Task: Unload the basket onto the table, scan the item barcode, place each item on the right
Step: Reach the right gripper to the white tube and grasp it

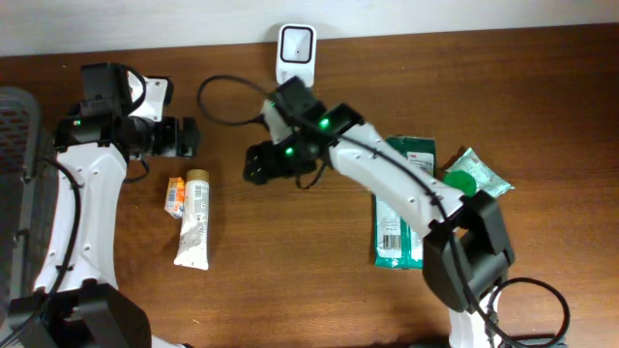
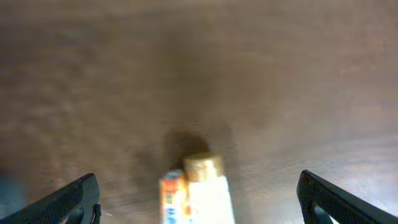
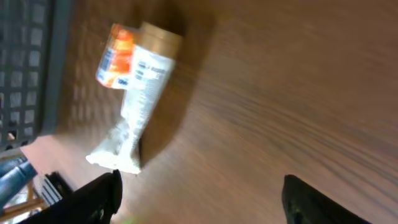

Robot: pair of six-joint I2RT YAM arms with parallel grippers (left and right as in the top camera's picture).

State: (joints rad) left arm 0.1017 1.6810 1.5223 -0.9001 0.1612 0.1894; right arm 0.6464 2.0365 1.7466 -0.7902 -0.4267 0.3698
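A white tube with a gold cap lies on the wooden table beside a small orange box. The white barcode scanner stands at the table's back edge. My left gripper hovers open just behind the tube's cap, nothing between its fingers. Its wrist view shows the cap and the orange box low between the spread fingers. My right gripper is open over bare wood to the right of the tube. In the right wrist view the tube and the box lie up and left of the gripper.
A green packet and a green-white pouch lie at the right, partly under my right arm. A dark grey basket stands at the left edge, also seen as the basket in the right wrist view. A black cable loops near the scanner.
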